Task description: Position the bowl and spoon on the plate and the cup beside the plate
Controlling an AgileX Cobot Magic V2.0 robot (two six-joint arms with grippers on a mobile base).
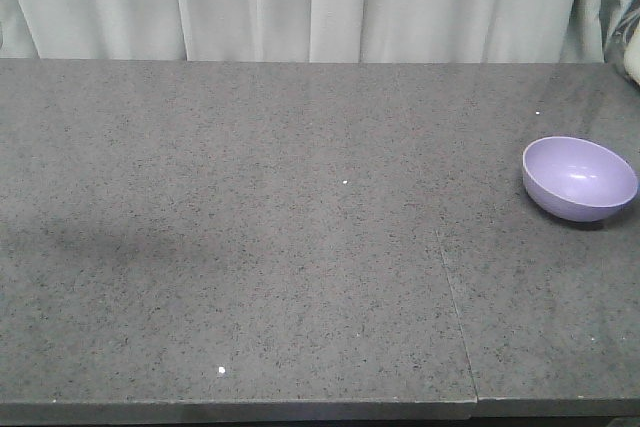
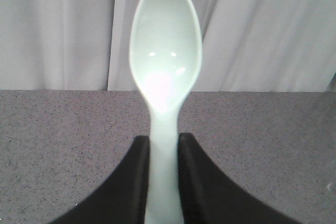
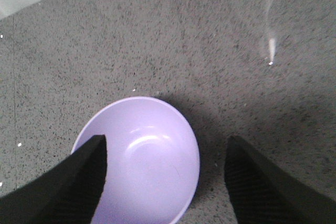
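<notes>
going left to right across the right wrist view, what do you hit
a black jaw of the right gripper → lavender bowl → strip of grey table → the other black jaw

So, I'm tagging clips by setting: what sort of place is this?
Likely a lab or staged test bench: a grey speckled tabletop, plain pale curtains screening the background, and a purple bowl set out, with a spoon in the left gripper.
</notes>
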